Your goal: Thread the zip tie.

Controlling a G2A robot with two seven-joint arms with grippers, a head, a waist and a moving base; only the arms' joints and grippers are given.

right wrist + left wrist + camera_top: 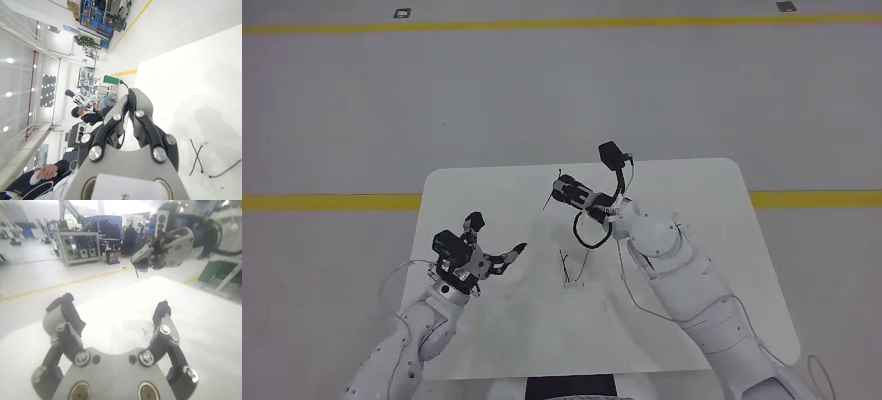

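Four zip ties (197,157) are counted in all: one zip tie (121,82) is clamped in the right pincer (129,94), and three are laid on the tabletop (692,200), two of them crossed. Two pincers are counted, the left pincer (115,300) being the other. One tabletop is counted.

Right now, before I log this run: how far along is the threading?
Done: the right gripper holds a thin black zip tie above the white table. In hand: that tie, not yet looped. Left: the threading; the left gripper hangs open, empty.
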